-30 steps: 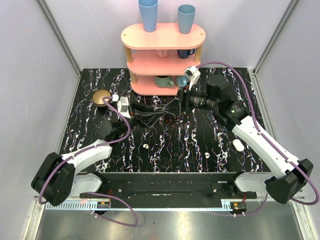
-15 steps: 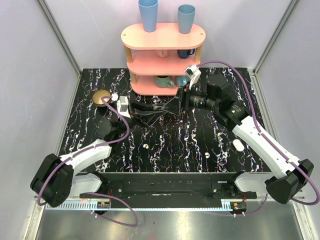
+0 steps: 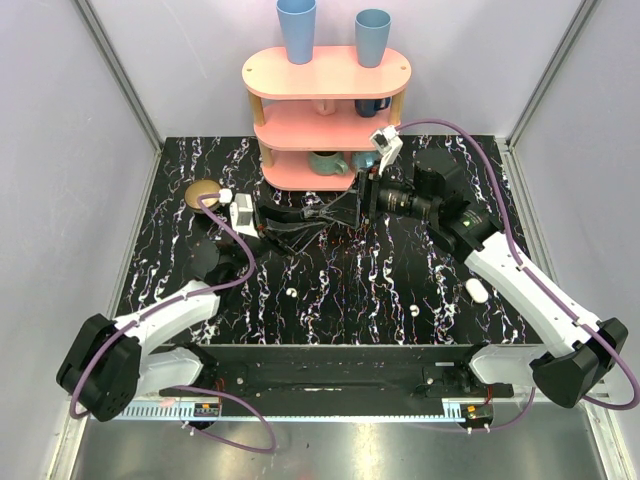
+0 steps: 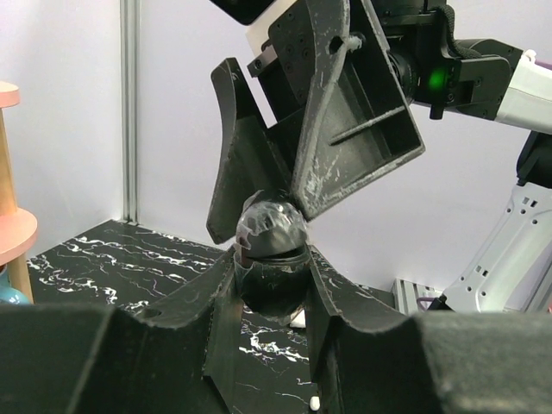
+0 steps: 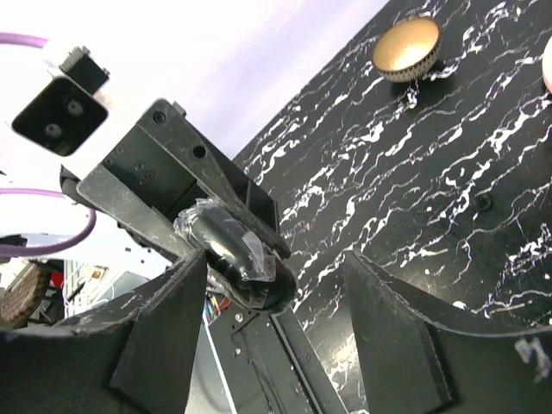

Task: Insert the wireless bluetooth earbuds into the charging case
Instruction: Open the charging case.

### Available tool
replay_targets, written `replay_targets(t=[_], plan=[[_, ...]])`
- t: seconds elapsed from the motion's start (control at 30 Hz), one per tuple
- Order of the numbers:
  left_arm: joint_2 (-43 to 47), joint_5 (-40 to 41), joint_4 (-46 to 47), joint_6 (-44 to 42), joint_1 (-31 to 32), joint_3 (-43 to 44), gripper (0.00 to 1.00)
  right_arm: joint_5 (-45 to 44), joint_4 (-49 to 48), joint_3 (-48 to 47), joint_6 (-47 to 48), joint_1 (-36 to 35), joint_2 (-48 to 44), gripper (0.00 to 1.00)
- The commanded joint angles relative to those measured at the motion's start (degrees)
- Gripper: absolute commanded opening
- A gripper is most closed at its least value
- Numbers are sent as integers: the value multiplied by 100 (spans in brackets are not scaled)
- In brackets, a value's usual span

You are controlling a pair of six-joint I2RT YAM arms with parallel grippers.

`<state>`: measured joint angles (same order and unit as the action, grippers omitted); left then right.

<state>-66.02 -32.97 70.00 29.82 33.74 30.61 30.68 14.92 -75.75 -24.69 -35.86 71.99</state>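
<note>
The white oval charging case (image 3: pixel 476 290) lies on the black marble table, right of centre, beside the right arm. Two tiny white earbuds (image 3: pixel 290 293) (image 3: pixel 413 310) lie apart near the front edge; one earbud (image 4: pixel 315 402) shows below the left fingers. Both grippers meet in mid-air before the shelf. My left gripper (image 3: pixel 318 215) (image 4: pixel 272 272) is shut on a black rounded object wrapped in clear tape (image 4: pixel 270 250) (image 5: pixel 231 250). My right gripper (image 3: pixel 342 210) (image 5: pixel 276 276) stands open around that object, one finger close against it and a gap at the other.
A pink three-tier shelf (image 3: pixel 325 75) stands at the back with two blue cups on top and mugs on its lower tiers. A gold round lid-like object (image 3: pixel 203 193) (image 5: pixel 407 47) sits at the back left. Grey walls enclose the table.
The two grippers stay together at the middle with the black object. The left arm's elbow has drifted slightly toward the near left; the right wrist has risen slightly.
</note>
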Motion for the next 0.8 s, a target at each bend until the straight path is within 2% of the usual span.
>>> replay_targets(t=[0.0,0.3,0.77], plan=[[326,-509,1376,-47,186,129,0,-642,-331,-186,-63,17,131,70],[344,-456,1315,-108,195,94,0,-624,-340,-212,17,26,140,71],[256,150,1113,-433,195,-397,0,-202,-964,-221,-282,17,35,81]])
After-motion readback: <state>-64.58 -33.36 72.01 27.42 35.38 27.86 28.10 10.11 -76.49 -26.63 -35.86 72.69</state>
